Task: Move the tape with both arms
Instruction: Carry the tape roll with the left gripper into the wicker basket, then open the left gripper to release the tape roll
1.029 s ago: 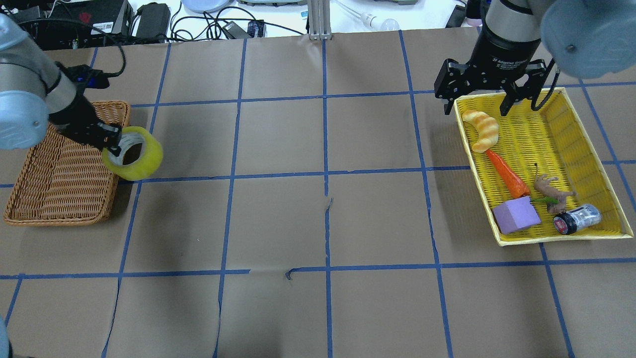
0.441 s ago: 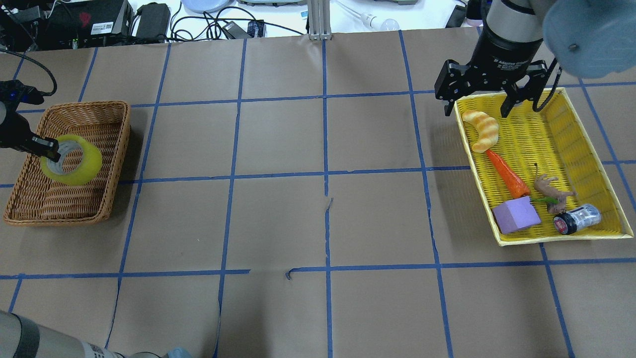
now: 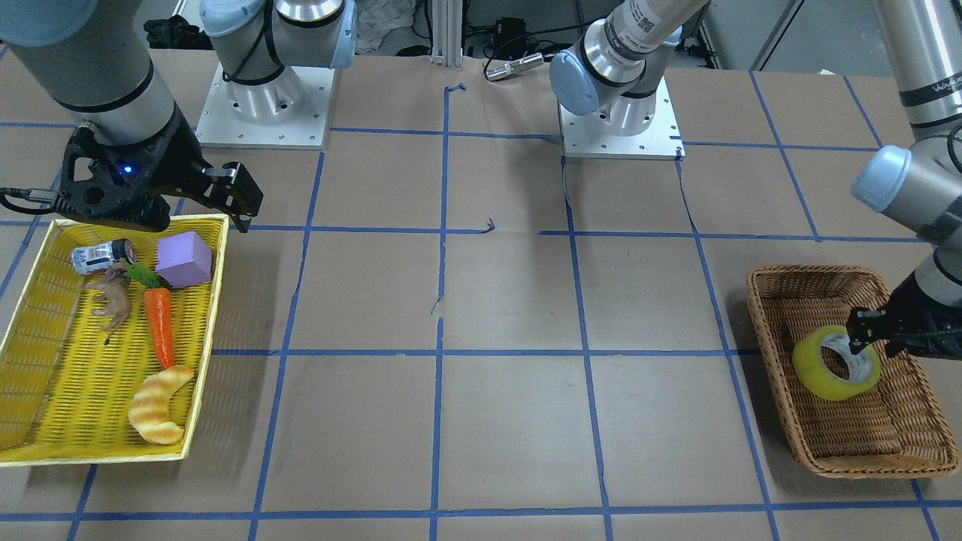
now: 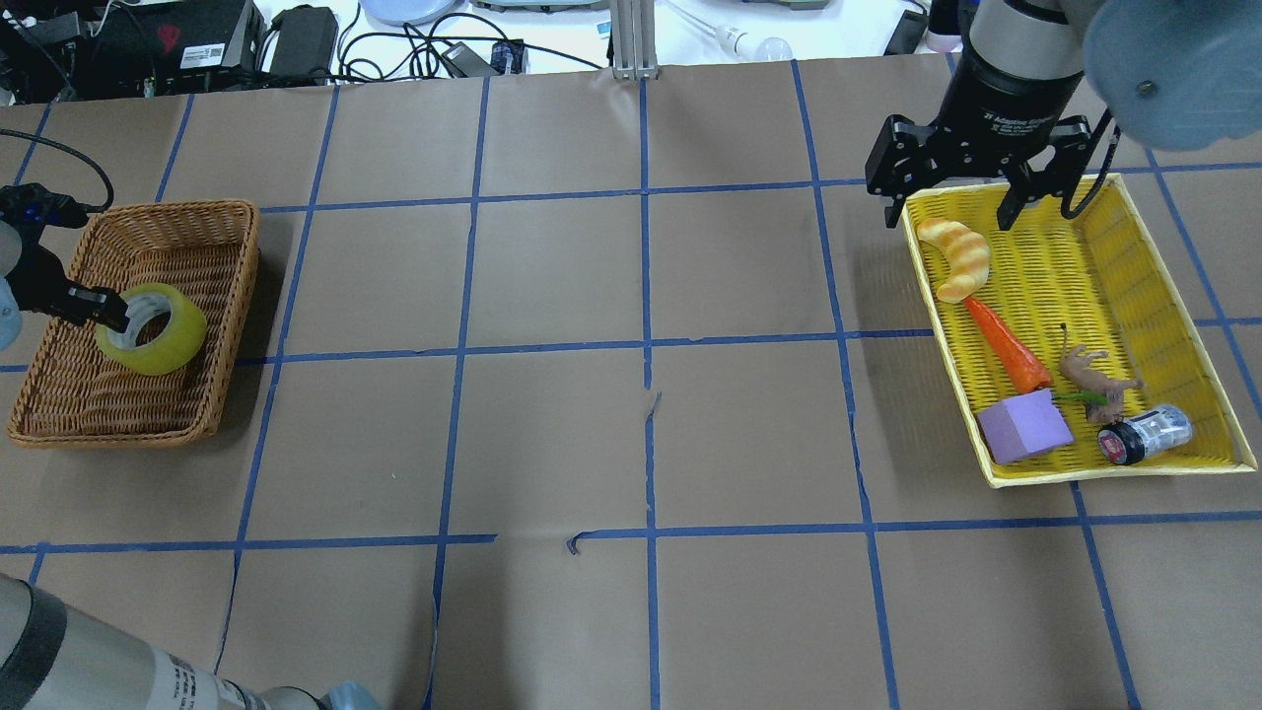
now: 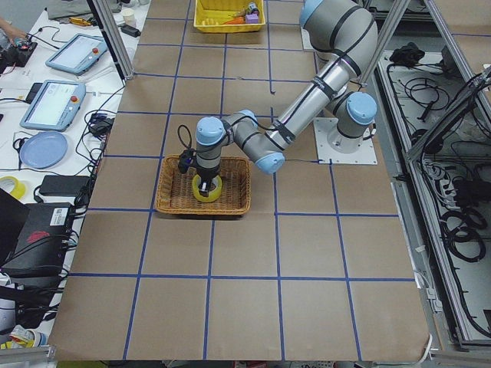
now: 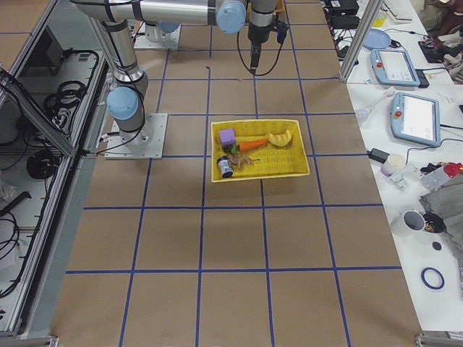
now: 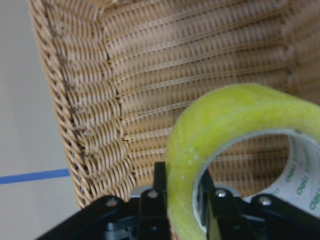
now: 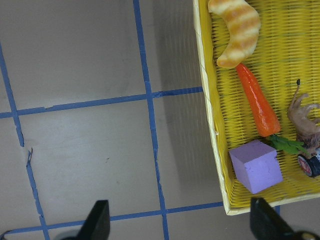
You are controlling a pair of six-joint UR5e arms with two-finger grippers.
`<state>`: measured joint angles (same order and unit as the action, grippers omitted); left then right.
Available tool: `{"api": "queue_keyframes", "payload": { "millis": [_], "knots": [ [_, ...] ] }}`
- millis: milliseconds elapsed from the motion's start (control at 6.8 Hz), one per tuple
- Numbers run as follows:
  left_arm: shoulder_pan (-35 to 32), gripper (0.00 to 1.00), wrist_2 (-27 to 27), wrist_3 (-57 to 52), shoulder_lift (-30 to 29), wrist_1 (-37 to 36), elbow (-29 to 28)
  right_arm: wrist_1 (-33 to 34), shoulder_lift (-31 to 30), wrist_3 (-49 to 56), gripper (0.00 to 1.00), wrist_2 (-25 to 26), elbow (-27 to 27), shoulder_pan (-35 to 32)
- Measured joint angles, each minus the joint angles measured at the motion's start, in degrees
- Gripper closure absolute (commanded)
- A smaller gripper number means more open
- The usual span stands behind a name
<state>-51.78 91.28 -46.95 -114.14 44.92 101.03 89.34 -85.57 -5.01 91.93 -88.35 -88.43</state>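
Observation:
The yellow tape [image 4: 153, 332] is inside the wicker basket [image 4: 254, 258] at the table's left. My left gripper [image 4: 106, 313] is opening around the roll's wall, one finger in the whitish core and one outside. The front-facing view shows the tape [image 3: 833, 366] low in the basket [image 3: 760, 319] with the left gripper [image 3: 861, 340] on it. The left wrist view shows the roll [image 7: 235, 125] over the weave [image 7: 85, 125]. I cannot tell if it touches the bottom. My right gripper [image 4: 951, 212] is open and empty above the yellow tray's [image 4: 944, 325] far corner.
The tray holds a croissant [image 4: 954, 258], a carrot [image 4: 1008, 345], a purple block [image 4: 1025, 426], a toy animal [image 4: 1092, 380] and a small can [image 4: 1146, 434]. Cables and electronics [image 4: 197, 39] lie past the far edge. The arm bases [image 3: 263, 113] stand on the robot's side.
My left gripper carried the tape left from over the basket's right rim into the basket and lowered it. The right gripper stayed open and almost still.

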Motion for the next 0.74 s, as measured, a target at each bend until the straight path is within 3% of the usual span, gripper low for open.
{"api": "queue_keyframes", "payload": {
  "millis": [294,735],
  "knots": [
    [-2.7,0.0,-0.2,4.2,3.1,-0.1,-0.7,0.2,0.1,0.0,0.0,-0.2,-0.2,-0.1],
    [-15.9,0.0,-0.1,24.8,12.4,7.8,-1.4,0.1,0.1,-0.1,0.0,-0.1,-0.3,-0.1]
  ]
}}
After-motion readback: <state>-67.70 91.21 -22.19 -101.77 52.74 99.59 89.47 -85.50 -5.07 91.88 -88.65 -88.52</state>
